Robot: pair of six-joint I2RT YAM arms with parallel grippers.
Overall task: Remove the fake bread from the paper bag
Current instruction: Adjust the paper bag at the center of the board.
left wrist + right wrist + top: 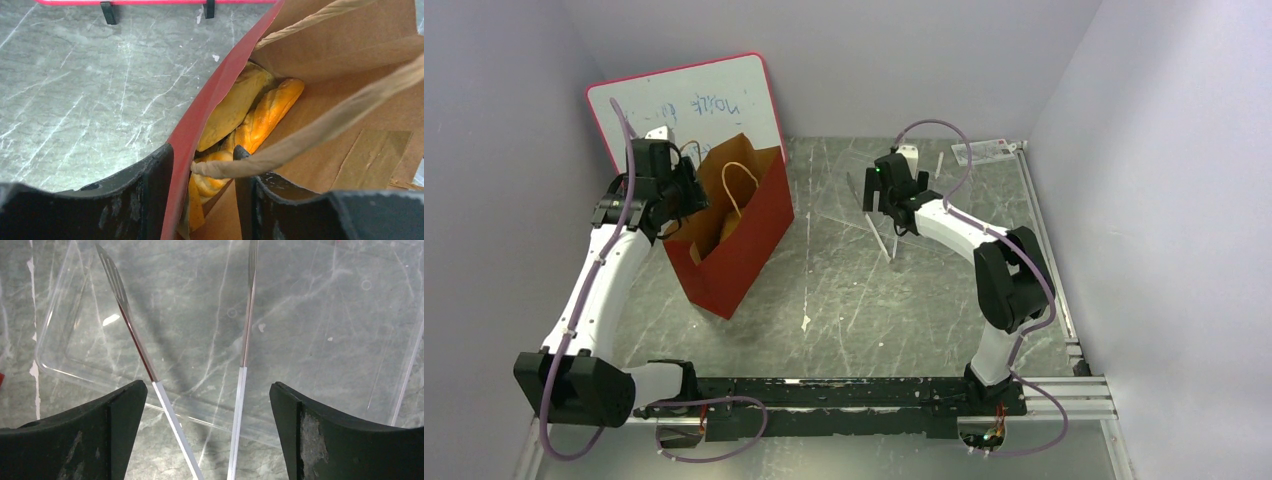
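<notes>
My left arm reaches up along the left side of the table (864, 300), elbow low by its base, wrist bent over the near-left rim of the paper bag (744, 235). The bag stands upright in front of a whiteboard (714, 105). My right arm stretches toward the back middle, forearm angled left, wrist pointing down.

From overhead I get the bag's brown inside, a handle loop and part of a tan loaf. The left wrist camera looks straight down the bag and shows the fake bread (265, 117): golden-orange loaves stacked on the bottom against the red wall. The right wrist camera shows a clear plastic tray (320, 315) on the table, which I can hardly make out from above.

The left gripper (204, 155) is about half open and straddles the bag's wall, one finger outside against it and one inside, with a gap left. A handle (325, 125) lies across the inner fingertip.

The right gripper (207, 387) stands wide apart. The tweezers (245, 340) run between its fingers, apart from both where I can see.
</notes>
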